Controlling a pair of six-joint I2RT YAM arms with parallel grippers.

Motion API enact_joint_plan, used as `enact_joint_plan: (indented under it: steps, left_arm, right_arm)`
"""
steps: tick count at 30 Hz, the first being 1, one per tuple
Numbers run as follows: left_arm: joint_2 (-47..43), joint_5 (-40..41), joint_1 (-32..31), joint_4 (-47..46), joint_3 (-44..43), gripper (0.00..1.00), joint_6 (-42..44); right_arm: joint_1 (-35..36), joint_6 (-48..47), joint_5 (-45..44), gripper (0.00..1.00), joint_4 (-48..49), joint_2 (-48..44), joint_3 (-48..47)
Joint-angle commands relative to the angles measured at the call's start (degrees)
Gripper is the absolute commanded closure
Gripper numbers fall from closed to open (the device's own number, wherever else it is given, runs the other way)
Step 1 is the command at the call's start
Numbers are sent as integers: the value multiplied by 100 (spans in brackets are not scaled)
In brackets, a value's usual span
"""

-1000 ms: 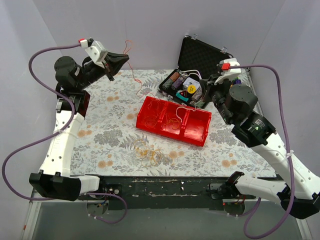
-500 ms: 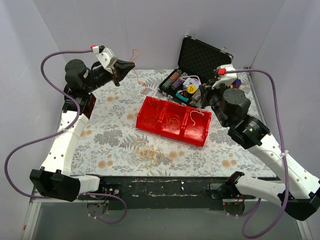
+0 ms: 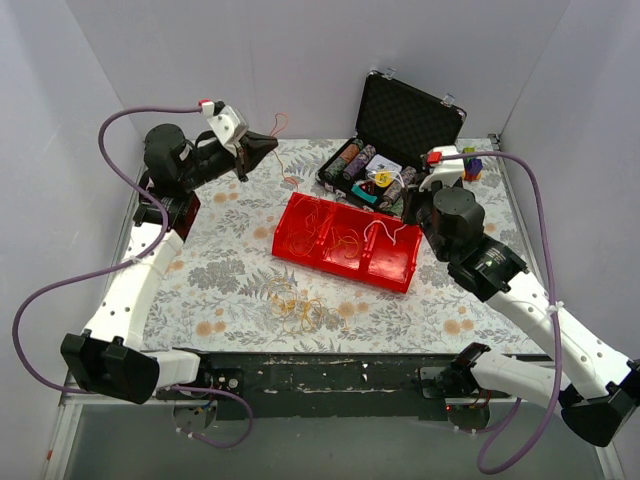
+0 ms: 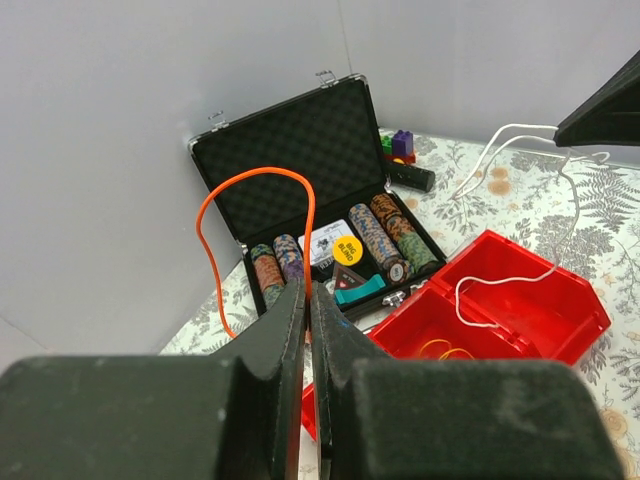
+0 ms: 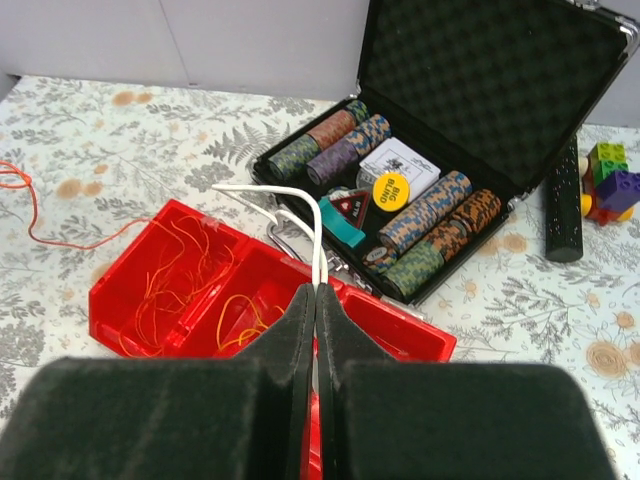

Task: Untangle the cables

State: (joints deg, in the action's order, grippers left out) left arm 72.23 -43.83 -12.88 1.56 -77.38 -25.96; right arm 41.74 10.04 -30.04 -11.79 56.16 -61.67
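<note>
We note left fingers [image 4: 300, 296], behind-left of the red bin [image 3: 330, 263], pinched tight on an orange cable [image 4: 255, 175]. Right fingers [image 5: 307, 300], at its right end, clamp a white cable [image 5: 290, 192]. Other cables [image 3: 297, 303] lie inside it and on the bench [image 3: 230, 260] in front. Behind it, a yellow disc [image 5: 390, 187] reads "BIG BLIND".

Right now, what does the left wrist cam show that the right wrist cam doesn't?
Only left wrist: the left gripper shut on the thin orange wire, which arches up in front of the case.
Only right wrist: the tangle of thin orange strands in the left end of the red plastic bin.
Both: that bin, the open black foam-lined case of poker chips, and the thin white wire with the right gripper shut on it.
</note>
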Motion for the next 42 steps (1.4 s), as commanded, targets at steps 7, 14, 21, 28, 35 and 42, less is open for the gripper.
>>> enact_joint_plan:
  steps: [7,14,21,28,35,42]
  left_arm:
    - [-244,278,-205,116,460,100,450]
    - [-306,498,-311,134,839,100,679]
    - [-235,718,-496,134,962,100,803]
    - [-227,762,-663,125,1207,100,802]
    - [10,973,-768,55,1647,100,1005]
    - [599,1280,-882,-286,1753,100,1031]
  right_arm:
    - [-157,182,174,99,283,-299,-291]
    - [-157,165,613,99,318,-404,-1013]
    - [-157,165,570,99,195,-395,-979]
    - [-166,130,420,99,230,-360,-584]
    - [-210,129,280,99,353,-308,-4]
    - [-298,261,236,99,327,-369,524]
